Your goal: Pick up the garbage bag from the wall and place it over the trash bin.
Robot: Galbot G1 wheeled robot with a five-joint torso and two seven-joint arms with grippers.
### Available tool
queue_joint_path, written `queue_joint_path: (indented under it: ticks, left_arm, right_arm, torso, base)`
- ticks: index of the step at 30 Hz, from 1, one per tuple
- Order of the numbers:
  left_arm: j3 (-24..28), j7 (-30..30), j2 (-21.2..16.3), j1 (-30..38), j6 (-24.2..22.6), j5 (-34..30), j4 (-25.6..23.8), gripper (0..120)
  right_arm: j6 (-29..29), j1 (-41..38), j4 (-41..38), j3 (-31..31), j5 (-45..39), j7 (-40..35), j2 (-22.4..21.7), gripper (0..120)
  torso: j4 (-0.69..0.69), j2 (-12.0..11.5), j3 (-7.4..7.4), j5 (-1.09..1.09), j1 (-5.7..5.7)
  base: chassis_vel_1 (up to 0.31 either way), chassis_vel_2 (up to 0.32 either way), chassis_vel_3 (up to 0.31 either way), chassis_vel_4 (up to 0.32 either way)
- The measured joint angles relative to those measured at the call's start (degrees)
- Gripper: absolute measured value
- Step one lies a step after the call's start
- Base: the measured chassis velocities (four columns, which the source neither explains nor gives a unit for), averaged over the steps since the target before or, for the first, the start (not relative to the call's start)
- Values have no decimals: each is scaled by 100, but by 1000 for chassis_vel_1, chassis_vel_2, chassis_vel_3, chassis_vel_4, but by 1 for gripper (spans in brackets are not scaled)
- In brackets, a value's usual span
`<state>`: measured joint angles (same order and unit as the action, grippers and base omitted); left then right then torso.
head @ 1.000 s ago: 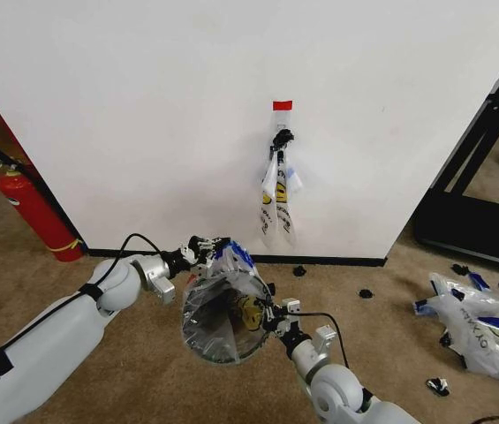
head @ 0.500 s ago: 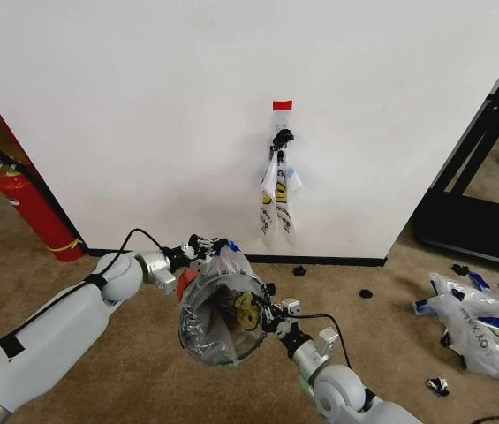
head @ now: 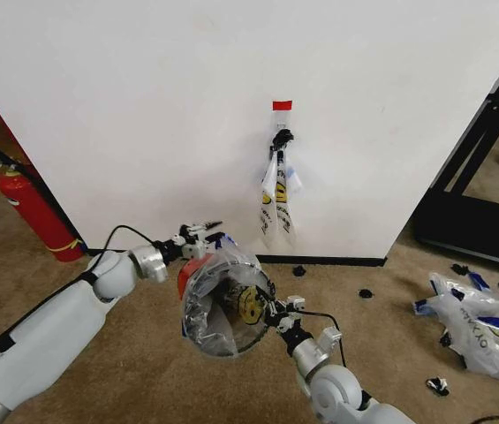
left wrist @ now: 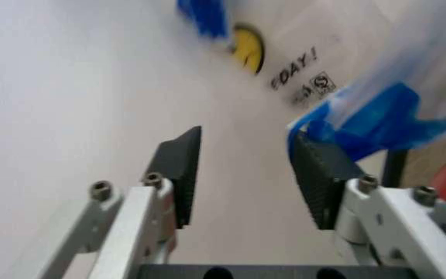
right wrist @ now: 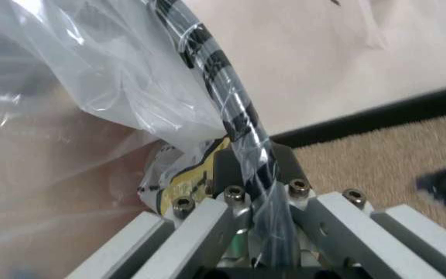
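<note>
- The garbage bag (head: 224,300) is seen draped over the trash bin (head: 192,274) on the carpet, near the wall (head: 143,106).
- The right tool (head: 277,311) is clamped on the bag's rim with the bin edge.
- The left tool (head: 203,233) is held apart, with a blue tape patch (left wrist: 370,116) just beside one finger.
- Seating the rim is judged left to do.
- Another bag (head: 277,199) is hung on the hook.

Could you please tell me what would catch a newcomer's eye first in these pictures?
Probably the garbage bag, stretched open over the trash bin on the carpet, between the two arms. The right end effector pinches its rim, while the left end effector is open beside the rim's blue tape. Another bag hangs on the wall behind.
</note>
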<state>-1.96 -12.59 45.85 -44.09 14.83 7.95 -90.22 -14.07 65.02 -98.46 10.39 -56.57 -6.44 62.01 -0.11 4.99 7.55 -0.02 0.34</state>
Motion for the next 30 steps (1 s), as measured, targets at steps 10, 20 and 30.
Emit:
queue_joint_path:
  ticks: [10, 20, 30]
  left_arm:
    - [194, -1405, -7, -85, -55, -2878, 217, 82]
    - [236, -3287, 103, 486, -197, -3317, 269, 100]
    - [270, -3234, 102, 841, -227, -3573, 424, 100]
  right_arm:
    - [42, 28, 4, 77, 93, 170, -29, 0]
    - [-101, 101, 145, 27, 700, 555, -74, 0]
    - [-194, 120, 328, 19, 957, 752, -88, 0]
  torso:
    - [-2, 0, 0, 2, -1]
    - [-2, 0, 0, 3, 0]
    - [-2, 0, 1, 2, 0]
  base:
    - [0, 0, 0, 0]
    - [0, 0, 0, 0]
    - [0, 0, 0, 0]
